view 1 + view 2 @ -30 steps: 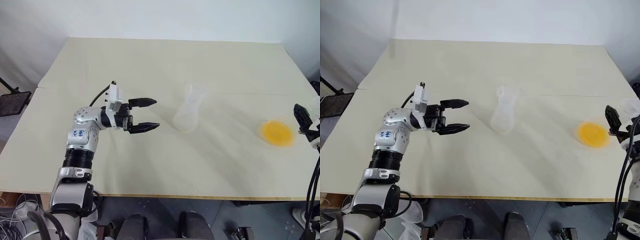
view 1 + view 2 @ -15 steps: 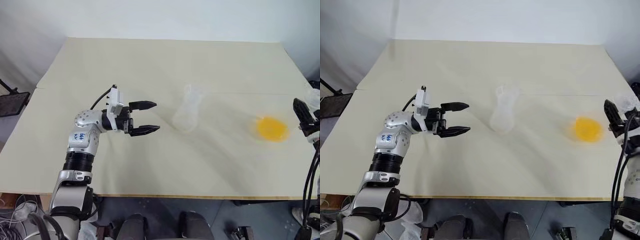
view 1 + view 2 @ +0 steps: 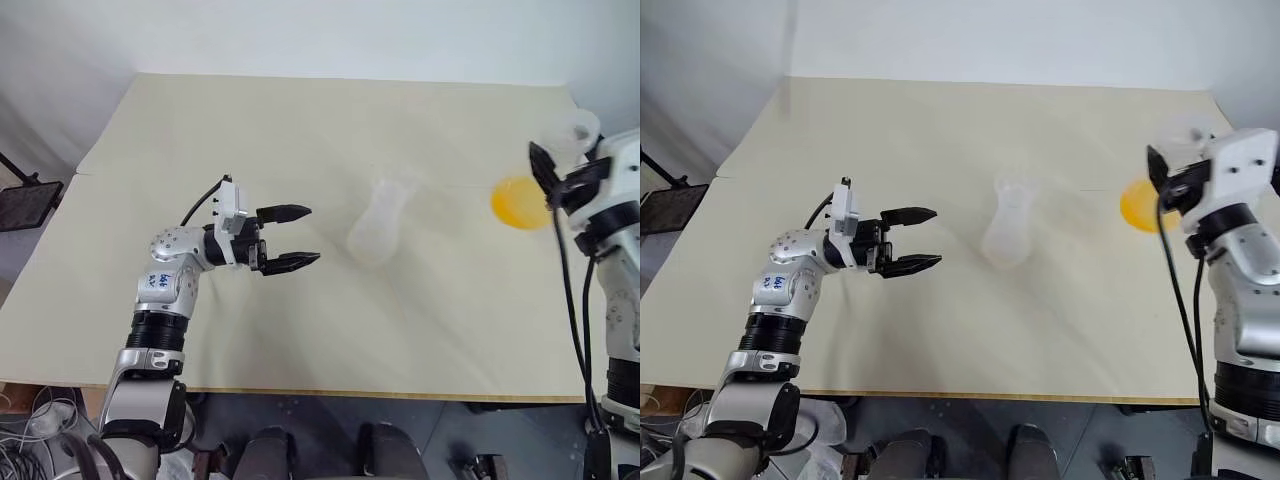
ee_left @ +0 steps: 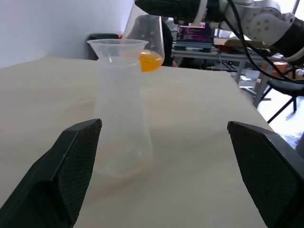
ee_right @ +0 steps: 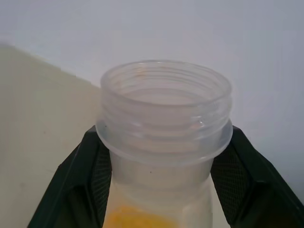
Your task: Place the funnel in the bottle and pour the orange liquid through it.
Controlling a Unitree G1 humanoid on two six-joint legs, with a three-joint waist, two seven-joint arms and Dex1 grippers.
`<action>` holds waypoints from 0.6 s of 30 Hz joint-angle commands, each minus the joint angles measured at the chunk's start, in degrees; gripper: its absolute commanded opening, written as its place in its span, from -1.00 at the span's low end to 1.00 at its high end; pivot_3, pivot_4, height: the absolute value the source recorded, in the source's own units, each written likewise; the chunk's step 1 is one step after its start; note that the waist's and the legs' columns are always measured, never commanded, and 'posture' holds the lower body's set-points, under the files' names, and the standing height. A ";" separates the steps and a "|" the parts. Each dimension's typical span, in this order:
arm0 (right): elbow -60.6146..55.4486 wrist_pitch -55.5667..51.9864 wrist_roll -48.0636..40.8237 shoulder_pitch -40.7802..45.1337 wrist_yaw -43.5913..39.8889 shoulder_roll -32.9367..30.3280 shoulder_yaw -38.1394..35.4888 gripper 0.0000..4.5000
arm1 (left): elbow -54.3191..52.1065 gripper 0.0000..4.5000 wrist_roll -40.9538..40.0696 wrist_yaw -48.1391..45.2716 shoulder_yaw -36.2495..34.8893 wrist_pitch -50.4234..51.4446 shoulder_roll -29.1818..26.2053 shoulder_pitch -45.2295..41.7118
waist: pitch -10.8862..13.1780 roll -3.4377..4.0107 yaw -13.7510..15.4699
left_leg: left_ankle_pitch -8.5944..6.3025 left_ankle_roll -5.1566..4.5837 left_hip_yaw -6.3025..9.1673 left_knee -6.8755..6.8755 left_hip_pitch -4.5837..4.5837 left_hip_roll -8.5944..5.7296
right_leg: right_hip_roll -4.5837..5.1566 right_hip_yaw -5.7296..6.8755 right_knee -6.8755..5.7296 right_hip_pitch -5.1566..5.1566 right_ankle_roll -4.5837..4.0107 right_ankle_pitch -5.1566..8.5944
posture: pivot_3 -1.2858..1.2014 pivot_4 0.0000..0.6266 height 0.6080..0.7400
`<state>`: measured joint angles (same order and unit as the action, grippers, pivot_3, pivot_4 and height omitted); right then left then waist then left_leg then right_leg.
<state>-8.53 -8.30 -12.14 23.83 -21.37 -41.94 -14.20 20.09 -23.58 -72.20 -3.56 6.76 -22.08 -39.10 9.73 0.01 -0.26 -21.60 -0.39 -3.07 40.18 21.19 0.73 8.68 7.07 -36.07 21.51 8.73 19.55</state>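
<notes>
Step in hand: pour approach. Right claw [image 3: 565, 175] is clamped on the container [image 5: 164, 118] of orange liquid [image 3: 517, 203], above the desk's right edge. Left claw [image 3: 292, 237] is wide open, empty. The bottle [image 3: 378, 225] stands mid-desk, flared top; whether the funnel is seated cannot be told. Next: carry over the bottle, tilt.

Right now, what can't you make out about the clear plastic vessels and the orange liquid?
- Left wrist view: the clear tapered vessel has a flared rim. Clear on clear, so I cannot tell whether it is a separate funnel.
- Right wrist view: the orange liquid level in the frosted threaded-neck bottle is cut off by the edge, between black fingers.
</notes>
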 commanded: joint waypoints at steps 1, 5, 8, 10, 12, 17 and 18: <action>-3.48 9.59 10.38 1.96 -3.58 -3.49 7.48 0.09 | -3.65 1.00 -1.65 1.85 -1.03 -1.09 0.70 1.21 | 0.00 0.00 -0.17 | 0.00 0.00 0.00 -0.01 0.00 0.02 | -0.01 0.01 0.01 0.00 0.00 0.00 | 0.03 -0.52 1.00; -0.98 12.51 12.99 3.41 -2.52 -1.76 9.02 0.09 | -5.07 1.00 -1.34 4.09 -1.03 -2.01 1.55 2.41 | 0.01 -0.01 -0.09 | 0.00 0.00 0.02 0.01 0.02 0.02 | -0.01 0.06 0.01 0.00 0.00 0.00 | 0.03 -0.52 1.00; 2.62 16.88 19.41 4.77 -1.60 -2.61 11.42 0.09 | -6.59 1.00 -1.81 5.81 -0.86 -1.87 2.32 3.66 | 0.01 -0.01 -0.02 | 0.00 0.00 0.07 0.01 0.03 0.02 | 0.00 0.10 0.01 -0.01 0.00 0.00 | 0.03 -0.52 1.00; 4.75 17.24 21.70 6.68 -0.97 -2.04 12.43 0.09 | -7.11 1.00 -1.25 7.24 -0.68 -2.75 2.68 4.51 | 0.01 -0.01 -0.09 | 0.00 0.00 0.06 0.01 0.03 0.02 | 0.01 0.09 0.01 -0.01 0.00 0.00 | 0.03 -0.52 1.00; 5.96 16.74 25.46 8.27 -0.82 -2.61 13.88 0.09 | -7.74 1.00 -1.41 7.91 -0.47 -2.72 2.86 5.11 | 0.01 -0.01 -0.16 | 0.00 0.00 0.06 0.00 0.03 0.05 | 0.00 0.12 0.01 -0.01 0.00 0.00 | 0.03 -0.52 1.00; 6.55 15.22 30.49 11.27 -0.53 -1.80 15.80 0.09 | -9.25 1.00 -1.54 9.43 -0.16 -2.75 3.32 6.27 | 0.01 -0.01 -0.65 | 0.00 0.00 0.08 0.00 0.03 0.05 | 0.01 0.14 0.01 -0.01 0.00 0.00 | 0.03 -0.52 1.00; 6.70 15.00 31.29 11.61 -0.65 -1.78 16.16 0.09 | -9.29 1.00 -1.42 9.84 -0.26 -3.25 3.48 6.34 | 0.01 -0.01 -0.69 | 0.00 0.00 0.09 0.00 0.03 0.05 | 0.00 0.14 0.01 -0.01 0.00 0.00 | 0.03 -0.52 1.00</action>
<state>-0.58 6.85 17.54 33.72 -22.97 -43.34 2.68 13.63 -24.29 -63.17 -3.43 4.82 -18.76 -32.92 9.74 0.00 -0.95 -21.60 -0.39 -2.97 40.18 21.22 0.78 8.69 7.21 -36.06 21.50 8.73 19.55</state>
